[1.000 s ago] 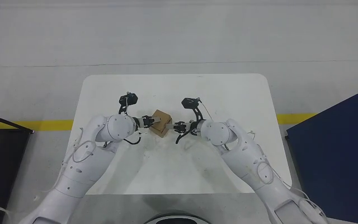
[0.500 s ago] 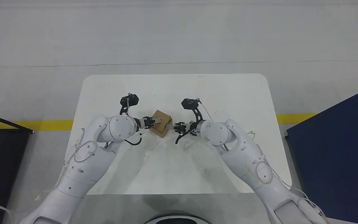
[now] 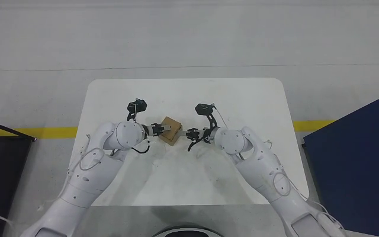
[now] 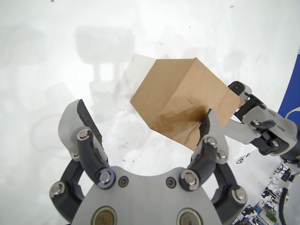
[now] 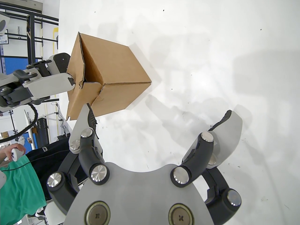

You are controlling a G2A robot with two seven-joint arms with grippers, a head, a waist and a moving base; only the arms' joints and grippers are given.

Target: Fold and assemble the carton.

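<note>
The left hand (image 4: 144, 108) is spread wide with nothing held. One of its fingertips (image 4: 207, 120) leans on a face of the carton (image 3: 171, 130), which sits skewed on the white worktop (image 3: 237, 101) between the two arms. One end of the box is not shut: its flaps meet in a ragged seam with a gap showing, and one flap stands proud of the rest. The right hand (image 5: 159, 108) is likewise released, with one finger close by that loose flap, though I can't say whether it touches, and the other well off the box.

The worry, to my mind, is that neither hand has hold of the thing. A push on the flaps from one side, with nothing bracing the other, would likely skate the light box across the smooth top or spin it on a corner. Too much pressure on the creased flap may buckle it inward rather than fold it on its score.
</note>
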